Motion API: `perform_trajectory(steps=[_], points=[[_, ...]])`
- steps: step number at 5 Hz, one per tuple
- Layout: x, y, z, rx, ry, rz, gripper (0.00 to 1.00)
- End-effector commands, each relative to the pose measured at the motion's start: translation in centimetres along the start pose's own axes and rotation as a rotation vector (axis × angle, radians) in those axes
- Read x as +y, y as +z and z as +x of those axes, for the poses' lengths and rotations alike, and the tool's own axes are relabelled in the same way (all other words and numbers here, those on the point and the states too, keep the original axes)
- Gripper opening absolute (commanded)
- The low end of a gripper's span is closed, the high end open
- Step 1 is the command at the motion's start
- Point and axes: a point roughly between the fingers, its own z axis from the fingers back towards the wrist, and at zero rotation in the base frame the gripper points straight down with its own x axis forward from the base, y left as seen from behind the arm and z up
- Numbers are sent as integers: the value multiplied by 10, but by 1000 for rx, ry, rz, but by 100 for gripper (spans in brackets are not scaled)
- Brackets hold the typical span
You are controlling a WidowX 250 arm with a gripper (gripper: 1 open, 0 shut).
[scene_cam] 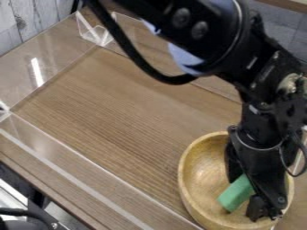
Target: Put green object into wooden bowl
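Note:
The wooden bowl [198, 171] sits at the bottom right of the camera view, partly cut off by the frame edge. The green object [235, 193] lies tilted inside it, its lower end towards the bowl's floor and its upper end up among the fingers. My black gripper [259, 190] points straight down into the bowl, right over the block. Its dark fingers blur together, so I cannot make out whether they still press on the block or stand apart from it.
The wood-grain tabletop [120, 117] stretches to the left of the bowl. A clear plastic wall [48, 144] runs along its front-left edge. The thick black arm [216, 45] and its cables hang over the upper right.

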Motion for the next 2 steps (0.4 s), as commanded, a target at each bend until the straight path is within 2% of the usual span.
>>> perform_trajectory(steps=[1, 2], points=[[2, 2, 9, -30, 24, 5, 100], [7, -4, 13, -27, 69, 12, 100]])
